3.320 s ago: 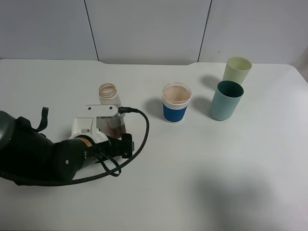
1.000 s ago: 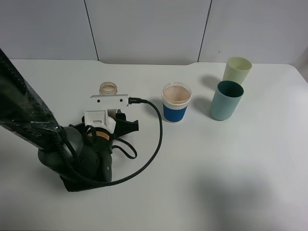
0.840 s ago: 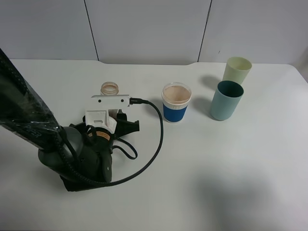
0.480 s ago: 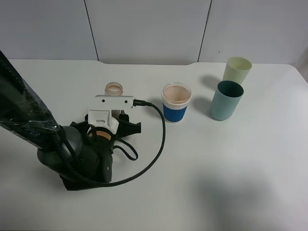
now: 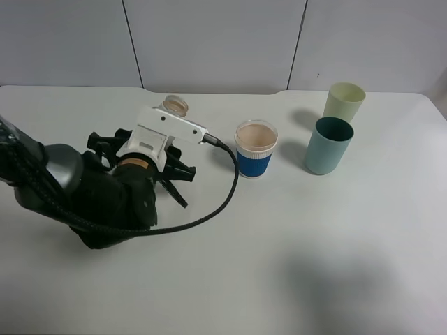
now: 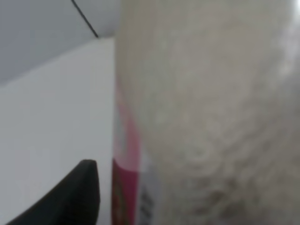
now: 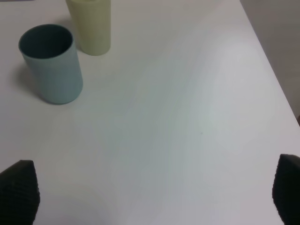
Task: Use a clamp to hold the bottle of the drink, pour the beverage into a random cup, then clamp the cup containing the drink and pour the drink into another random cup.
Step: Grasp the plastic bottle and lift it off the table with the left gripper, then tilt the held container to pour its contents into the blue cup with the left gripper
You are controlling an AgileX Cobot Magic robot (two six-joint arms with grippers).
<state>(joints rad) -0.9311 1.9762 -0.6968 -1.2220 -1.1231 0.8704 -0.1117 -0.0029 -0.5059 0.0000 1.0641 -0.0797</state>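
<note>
The counter (image 5: 314, 244) is a flat, matte white surface with rounded far corners.

The left arm (image 5: 98, 199) is a bulky black body with a braided black cable looping beside it and a white plastic bracket at the wrist. The left claw (image 5: 170, 120) sits beneath this bracket, closed on the bottle (image 5: 174, 105). The bottle is over the left half of the counter, left of the cups. Only its wide round neck shows above the bracket. In the left wrist view the bottle wall is translucent and blurred, with a red-and-white label and one black finger (image 6: 75, 197) beside it.

The teal cup (image 5: 328, 145) is a smooth, opaque cylinder. The pale yellow-green cup (image 5: 343, 102) stands just behind it. The cup (image 5: 255, 149), near the bottle, has a blue lower band, a white ribbed band and a clear rim. It is still empty, with a light-brown inside.

The right claw (image 7: 153, 194) is spread wide, with its textured black fingertips (image 7: 18, 187) apart over bare counter.
</note>
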